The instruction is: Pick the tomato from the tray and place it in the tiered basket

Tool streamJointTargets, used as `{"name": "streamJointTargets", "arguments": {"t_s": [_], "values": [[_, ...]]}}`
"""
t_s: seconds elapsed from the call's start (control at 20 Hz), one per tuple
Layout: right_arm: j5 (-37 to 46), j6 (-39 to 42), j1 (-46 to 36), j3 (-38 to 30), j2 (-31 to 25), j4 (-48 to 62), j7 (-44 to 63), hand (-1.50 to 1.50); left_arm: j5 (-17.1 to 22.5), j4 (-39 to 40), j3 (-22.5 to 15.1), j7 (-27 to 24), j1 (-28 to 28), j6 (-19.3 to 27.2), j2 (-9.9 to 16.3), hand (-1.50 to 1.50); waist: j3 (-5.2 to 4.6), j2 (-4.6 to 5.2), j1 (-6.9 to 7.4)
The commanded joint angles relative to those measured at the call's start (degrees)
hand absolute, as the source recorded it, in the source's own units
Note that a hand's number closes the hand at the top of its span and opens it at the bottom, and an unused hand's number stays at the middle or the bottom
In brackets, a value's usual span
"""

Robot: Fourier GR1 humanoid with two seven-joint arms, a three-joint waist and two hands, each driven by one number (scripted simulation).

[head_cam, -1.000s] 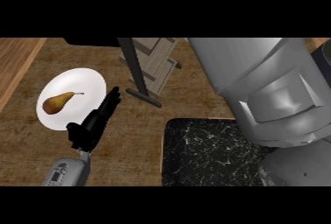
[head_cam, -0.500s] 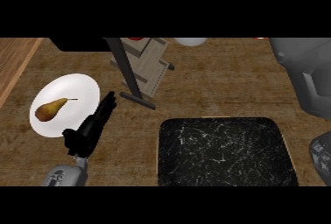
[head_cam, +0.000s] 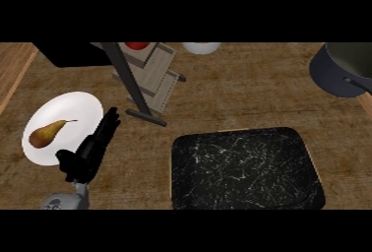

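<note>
While the left hand (head_cam: pixel 88 155) lies over the wooden counter (head_cam: pixel 247 93) with its fingers straight and together, holding nothing, the black tray (head_cam: pixel 247 170) sits just to its right and carries no tomato. The tomato (head_cam: pixel 136 45) shows as a red round thing at the top edge, resting in the tiered basket (head_cam: pixel 149 81), whose dark post slants down to a foot near the tray's upper left corner. The fingertips point toward that foot and lie beside the rim of a white plate (head_cam: pixel 73 110) at the left. A pear (head_cam: pixel 45 135) lies on the plate, stem to the upper right. A white bowl (head_cam: pixel 201 47) sits at the top, just right of the basket, and a dark pot (head_cam: pixel 341 69) fills the upper right corner. The right hand is out of sight
</note>
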Motion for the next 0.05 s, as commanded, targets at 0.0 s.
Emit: {"name": "streamJointTargets", "arguments": {"t_s": [0.0], "values": [[-3.31,9.1,5.52,-0.02,-3.03,-9.81,2.38,-1.5,-0.75,-0.98,-0.87,0.11,1.57,1.07,-1.08,0.0,0.03,-0.39,-1.09]]}}
